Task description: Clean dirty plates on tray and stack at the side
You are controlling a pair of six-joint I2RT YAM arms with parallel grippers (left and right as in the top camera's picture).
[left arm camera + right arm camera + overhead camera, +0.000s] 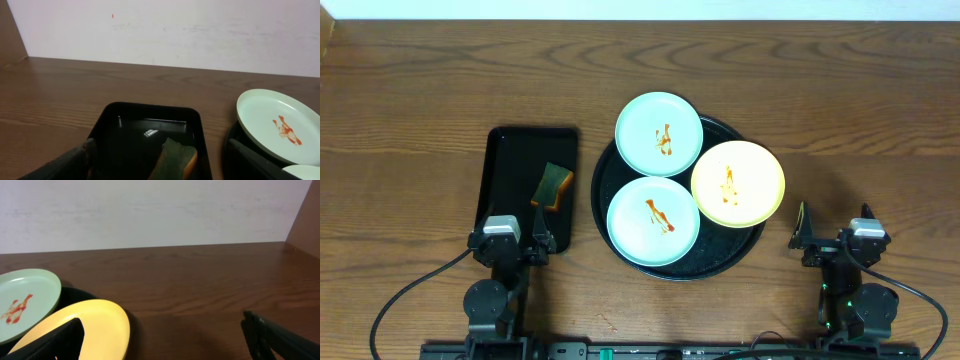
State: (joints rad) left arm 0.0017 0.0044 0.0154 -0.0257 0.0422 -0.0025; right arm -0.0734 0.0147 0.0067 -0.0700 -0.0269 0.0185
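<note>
Fingers [65,162] on the left gripper [512,240] and right gripper [833,235] are spread wide, nothing held — so the left one should pinch the sponge [552,186] off the small tray [515,165] squarely before scrubbing the three saucy plates [659,134] on the round tray [601,185].

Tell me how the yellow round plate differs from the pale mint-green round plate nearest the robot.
The yellow round plate overhangs the large round black tray at its right rim; the near mint-green plate sits inside it. The yellow plate's sauce streak runs straight, the mint-green plate's diagonally. Both are glossy, similar-sized, streaked orange-brown at centre.
</note>
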